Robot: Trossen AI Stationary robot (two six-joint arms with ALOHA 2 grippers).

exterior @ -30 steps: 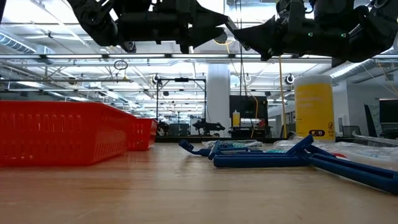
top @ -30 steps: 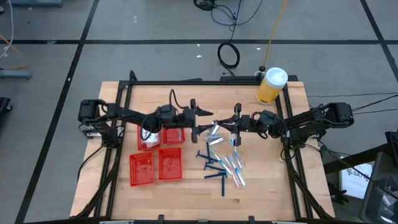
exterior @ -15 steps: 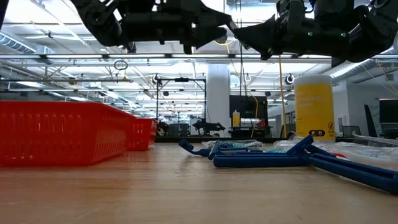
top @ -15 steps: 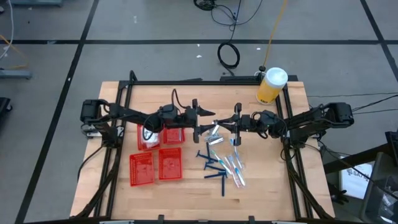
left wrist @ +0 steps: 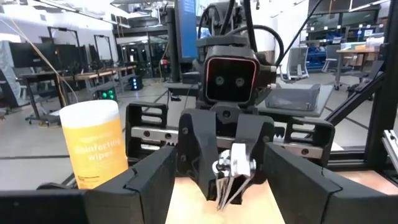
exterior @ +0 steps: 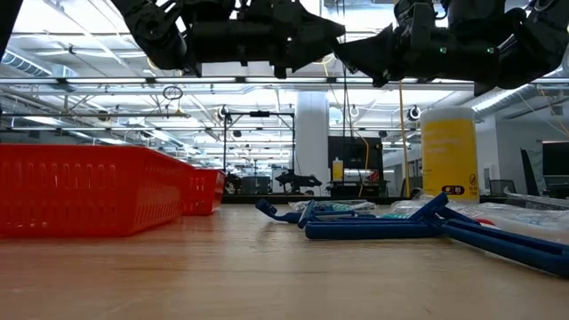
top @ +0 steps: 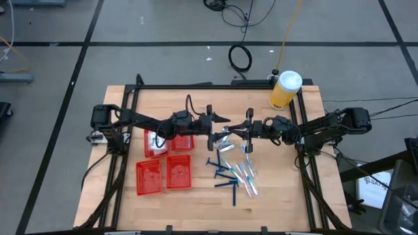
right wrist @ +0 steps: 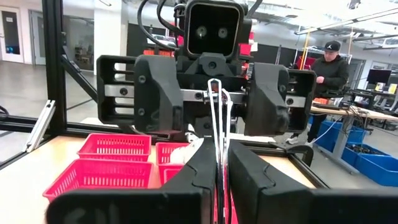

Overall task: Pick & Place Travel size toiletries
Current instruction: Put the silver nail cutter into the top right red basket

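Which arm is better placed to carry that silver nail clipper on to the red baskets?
Left. The left gripper, fingers apart, faces the silver nail clipper pinched in the right gripper, and the red baskets lie on the left arm's side.

You see a grey floor [top: 163, 26] with dark lines, loose cables [top: 240, 57], ceiling lights [exterior: 80, 36], and blue bins [right wrist: 373, 163] beside a person [right wrist: 326, 74].
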